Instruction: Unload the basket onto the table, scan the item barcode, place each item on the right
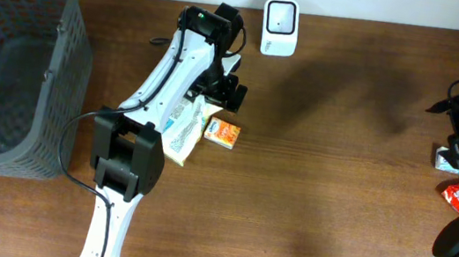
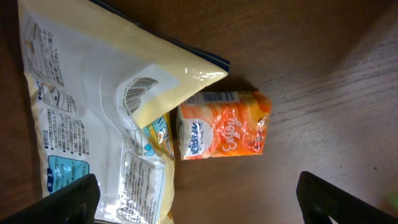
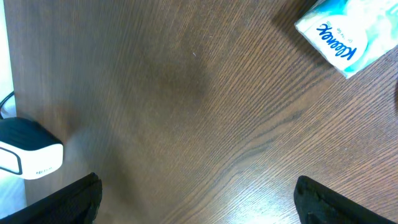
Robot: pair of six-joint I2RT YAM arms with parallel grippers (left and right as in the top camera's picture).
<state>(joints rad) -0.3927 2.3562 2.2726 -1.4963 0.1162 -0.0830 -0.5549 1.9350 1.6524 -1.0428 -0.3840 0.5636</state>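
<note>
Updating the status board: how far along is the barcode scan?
Done: nothing visible; every item lies on the table. In hand: left gripper hovers open over the orange packet and yellow bag, gripping neither. Left: pick one, show its barcode to the scanner. Right gripper is open, empty.

A small orange packet [image 2: 227, 127] lies flat on the counter [image 2: 323, 74], against a pale yellow bag [image 2: 81, 106] whose barcode [image 2: 138, 93] faces up. The white scanner [image 1: 278, 27] sits apart at the far edge.
</note>
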